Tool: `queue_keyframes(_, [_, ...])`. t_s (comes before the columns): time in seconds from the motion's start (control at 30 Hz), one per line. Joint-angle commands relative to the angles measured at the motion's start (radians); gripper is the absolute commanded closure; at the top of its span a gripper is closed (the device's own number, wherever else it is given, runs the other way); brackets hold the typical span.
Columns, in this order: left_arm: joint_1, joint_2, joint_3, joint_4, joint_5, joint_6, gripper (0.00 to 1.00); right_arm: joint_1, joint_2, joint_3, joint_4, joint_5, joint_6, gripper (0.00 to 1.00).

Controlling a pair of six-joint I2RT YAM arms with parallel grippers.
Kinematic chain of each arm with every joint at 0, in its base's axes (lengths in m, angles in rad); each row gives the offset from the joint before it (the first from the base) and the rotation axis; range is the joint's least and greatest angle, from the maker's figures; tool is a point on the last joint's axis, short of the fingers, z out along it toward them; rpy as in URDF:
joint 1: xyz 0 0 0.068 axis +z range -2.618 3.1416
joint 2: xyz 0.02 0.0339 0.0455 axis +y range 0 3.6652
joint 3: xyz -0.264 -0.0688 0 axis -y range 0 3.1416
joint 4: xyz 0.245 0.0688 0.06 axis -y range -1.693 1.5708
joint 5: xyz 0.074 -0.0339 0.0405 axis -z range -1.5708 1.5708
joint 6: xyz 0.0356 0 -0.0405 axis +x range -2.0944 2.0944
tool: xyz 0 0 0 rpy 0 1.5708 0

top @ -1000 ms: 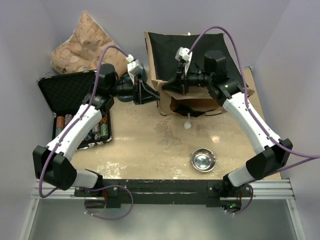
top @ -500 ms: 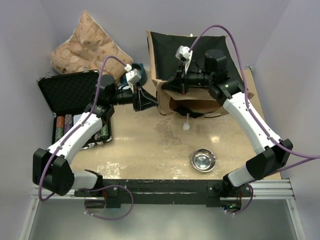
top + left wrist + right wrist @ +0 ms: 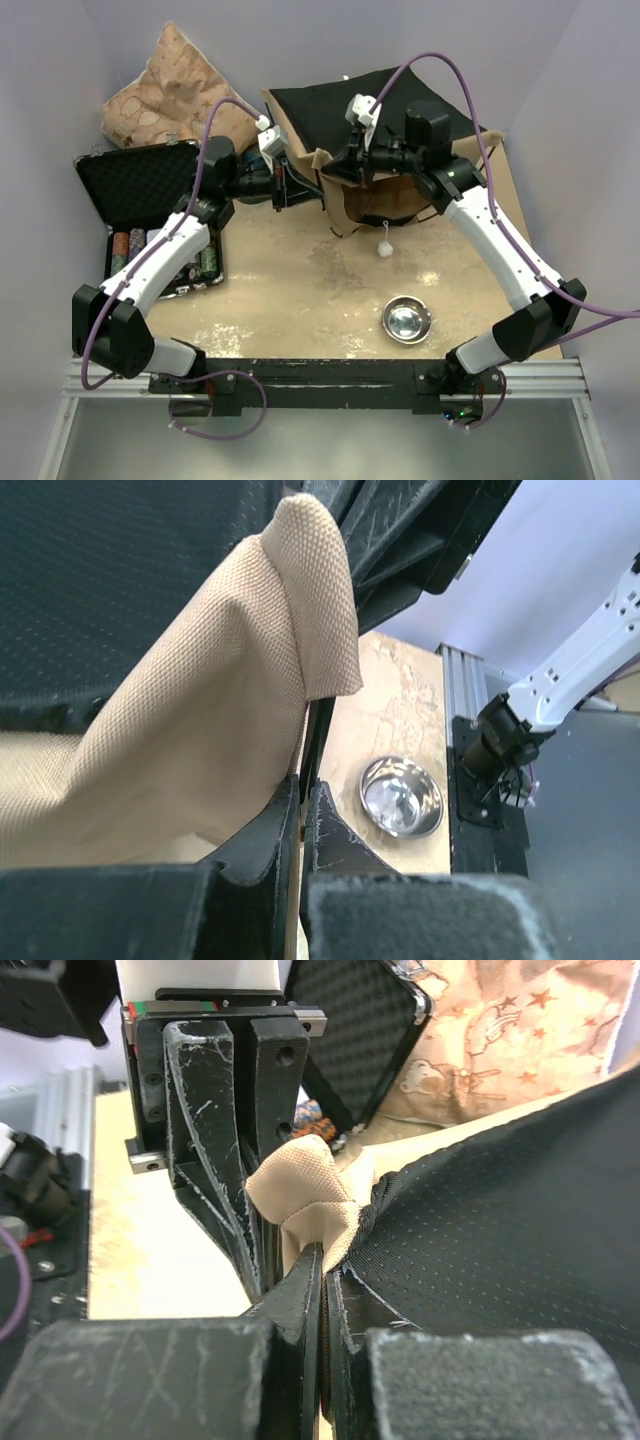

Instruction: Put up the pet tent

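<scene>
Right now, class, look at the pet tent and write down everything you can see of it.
The pet tent is not yet fully set up. It is a raised, open shape of woven tan fabric on black poles with its dotted black lining facing up, at the far middle of the table. A white pom-pom dangles on a cord from its near edge. The left gripper and right gripper face each other closely, the left shut on a thin black pole, the right on a folded tan edge.

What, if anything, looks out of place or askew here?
The pet tent is held up and open on its poles at the far side, black lining up, its tan edge pinched by the right fingers and a black pole by the left fingers. Nothing looks spilled.
</scene>
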Motion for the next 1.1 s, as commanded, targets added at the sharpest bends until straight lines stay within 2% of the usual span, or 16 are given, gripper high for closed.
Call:
queue_keyframes(0.0, [-0.023, 0.014, 0.091, -0.122, -0.017, 0.13, 1.0, 0.026, -0.023, 0.036, -0.098, 0.02, -0.075, 1.0])
queue_keyframes(0.13, [-0.029, 0.035, 0.088, -0.217, -0.012, 0.151, 1.0, 0.026, -0.008, 0.087, -0.127, 0.017, -0.118, 1.0])
queue_keyframes(0.17, [-0.029, 0.032, 0.086, -0.223, -0.015, 0.156, 1.0, 0.026, -0.002, 0.105, -0.144, 0.014, -0.13, 0.96])
queue_keyframes(0.27, [-0.027, 0.027, 0.082, -0.233, -0.026, 0.163, 1.0, 0.026, 0.012, 0.162, -0.199, 0.019, -0.181, 0.8])
queue_keyframes(0.33, [-0.027, 0.029, 0.085, -0.243, -0.028, 0.17, 1.0, 0.025, 0.014, 0.188, -0.221, 0.022, -0.201, 0.6])
queue_keyframes(0.4, [-0.027, 0.031, 0.088, -0.257, -0.028, 0.177, 1.0, 0.025, 0.011, 0.211, -0.237, 0.022, -0.216, 0.5])
queue_keyframes(0.5, [-0.027, 0.035, 0.091, -0.266, -0.024, 0.183, 1.0, 0.026, 0.003, 0.242, -0.253, 0.0, -0.215, 0.49])
queue_keyframes(0.73, [-0.029, 0.05, 0.103, -0.283, -0.02, 0.194, 1.0, 0.029, 0.012, 0.247, -0.129, -0.066, -0.038, 0.47])
queue_keyframes(0.83, [-0.027, 0.057, 0.123, -0.3, -0.017, 0.203, 1.0, 0.051, 0.029, 0.245, -0.138, -0.055, -0.061, 0.47])
queue_keyframes(1.07, [-0.029, 0.08, 0.152, -0.329, -0.014, 0.214, 1.0, 0.081, 0.049, 0.217, -0.155, -0.024, -0.123, 0.57])
